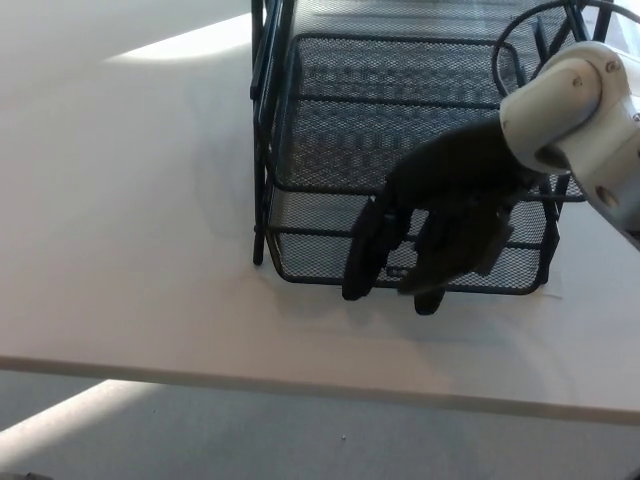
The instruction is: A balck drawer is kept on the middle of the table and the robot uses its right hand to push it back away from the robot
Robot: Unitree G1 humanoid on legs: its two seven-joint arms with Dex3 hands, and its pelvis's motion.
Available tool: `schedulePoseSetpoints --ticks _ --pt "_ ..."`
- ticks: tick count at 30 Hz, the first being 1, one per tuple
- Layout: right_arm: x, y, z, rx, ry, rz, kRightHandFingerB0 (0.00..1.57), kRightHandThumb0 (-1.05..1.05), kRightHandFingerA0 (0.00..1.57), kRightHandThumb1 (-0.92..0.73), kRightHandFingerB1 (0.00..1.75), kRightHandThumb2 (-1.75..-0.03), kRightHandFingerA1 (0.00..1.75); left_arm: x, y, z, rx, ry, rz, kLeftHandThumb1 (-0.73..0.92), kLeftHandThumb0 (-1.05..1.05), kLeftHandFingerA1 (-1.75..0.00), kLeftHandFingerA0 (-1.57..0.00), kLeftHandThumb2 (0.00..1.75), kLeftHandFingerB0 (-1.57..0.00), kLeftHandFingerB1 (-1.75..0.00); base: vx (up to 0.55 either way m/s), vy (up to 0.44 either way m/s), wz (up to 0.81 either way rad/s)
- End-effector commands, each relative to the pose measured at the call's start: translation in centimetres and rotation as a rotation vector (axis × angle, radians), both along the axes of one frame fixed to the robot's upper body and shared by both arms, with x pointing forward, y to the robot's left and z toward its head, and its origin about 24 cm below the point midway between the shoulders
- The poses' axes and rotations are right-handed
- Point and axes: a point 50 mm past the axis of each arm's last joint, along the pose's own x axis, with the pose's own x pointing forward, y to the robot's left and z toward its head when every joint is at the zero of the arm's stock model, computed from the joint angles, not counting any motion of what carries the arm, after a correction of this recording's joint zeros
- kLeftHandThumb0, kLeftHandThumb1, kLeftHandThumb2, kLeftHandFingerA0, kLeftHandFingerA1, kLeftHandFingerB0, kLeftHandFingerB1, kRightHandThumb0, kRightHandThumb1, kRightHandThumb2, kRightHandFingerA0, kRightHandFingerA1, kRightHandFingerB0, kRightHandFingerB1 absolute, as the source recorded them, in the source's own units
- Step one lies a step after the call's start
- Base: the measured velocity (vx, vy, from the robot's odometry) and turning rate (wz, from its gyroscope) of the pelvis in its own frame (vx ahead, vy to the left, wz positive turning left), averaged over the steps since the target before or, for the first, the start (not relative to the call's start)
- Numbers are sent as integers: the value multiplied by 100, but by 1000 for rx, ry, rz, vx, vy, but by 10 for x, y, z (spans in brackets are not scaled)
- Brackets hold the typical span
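Leftmost, bare white desk (120, 200), a bright patch of light near its far edge. Toward centre, black wire-mesh drawer (330, 150) standing on the desk, stacked trays in a thin black frame, lowest tray sitting within it. Over that tray's front rim, right hand (440, 215), black, fingers (362, 255) pointing down and slightly apart, tips hanging in front of the mesh lip; nothing held. Touching the rim or just short of it: cannot tell. Farther right, white forearm (580, 110) entering from the upper right corner. Left hand absent from view.

Likely risks: a push landing only on a sliding tray, closing it into the frame rather than moving the whole unit; fingertips catching in the mesh; contact sitting right of the frame's middle, so the drawer pivoting instead of travelling straight; light wire frame tipping if pressed high.
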Motion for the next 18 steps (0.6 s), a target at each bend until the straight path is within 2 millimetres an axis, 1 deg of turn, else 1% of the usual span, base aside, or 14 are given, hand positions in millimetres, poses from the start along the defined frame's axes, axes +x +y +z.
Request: schedulePoseSetpoints --ticks 1,4,5,6,9,10,11,12,14,15,16,17,18 --pt "19 -5 2 -14 -73 -50 40 -48 61 -73 38 -62 47 -5 7 1 17 10 3 74 -55 -39 -51 63 -34 -33 0 0 0" --pt "29 -11 -4 -30 -89 -93 39 -48 58 -74 37 -62 46 -6 7 1 25 11 -10 75 -56 -40 -52 63 -36 -34 0 0 0" --pt "32 -12 -6 -32 -92 -104 39 -49 58 -73 37 -62 46 -6 7 1 27 13 -10 75 -55 -40 -52 63 -35 -33 0 0 0" --pt "35 -15 -8 -35 -98 -121 39 -50 60 -73 37 -62 47 -6 7 0 27 14 -7 71 -58 -40 -49 63 -34 -33 0 0 0" --pt "43 -23 -8 -33 -109 -169 43 -50 63 -75 37 -61 46 -6 6 0 18 12 7 74 -55 -39 -51 63 -35 -33 0 0 0" --pt "44 -24 -7 -33 -113 -174 38 -53 56 -62 50 -88 57 -6 6 0 16 11 8 71 -57 -40 -50 63 -34 -34 0 0 0" --pt "45 -24 -6 -33 -117 -174 38 -53 56 -62 50 -88 57 -6 6 0 15 11 8 71 -57 -40 -50 63 -34 -34 0 0 0" --pt "44 -25 -3 -25 -116 -172 40 -49 60 -74 37 -63 46 -7 7 0 14 11 9 71 -56 -40 -49 62 -33 -33 0 0 0" --pt "44 -25 -2 -18 -114 -165 40 -48 59 -74 37 -62 45 -8 7 0 10 11 6 71 -56 -40 -50 63 -33 -34 0 0 0" --pt "41 -23 -2 -15 -114 -143 36 -54 53 -62 50 -89 57 -8 7 0 12 12 3 71 -56 -40 -49 63 -33 -33 0 0 0" --pt "38 -21 -3 -13 -116 -117 36 -54 53 -62 50 -89 57 -8 7 0 16 12 0 71 -56 -40 -49 63 -33 -33 0 0 0" --pt "35 -20 -4 -13 -114 -103 38 -53 59 -71 38 -65 46 -8 8 0 18 12 -3 71 -56 -40 -50 63 -33 -33 0 0 0" --pt "33 -19 -4 -14 -111 -92 38 -53 59 -71 38 -65 46 -8 8 0 20 11 -6 71 -56 -40 -50 63 -33 -33 0 0 0"
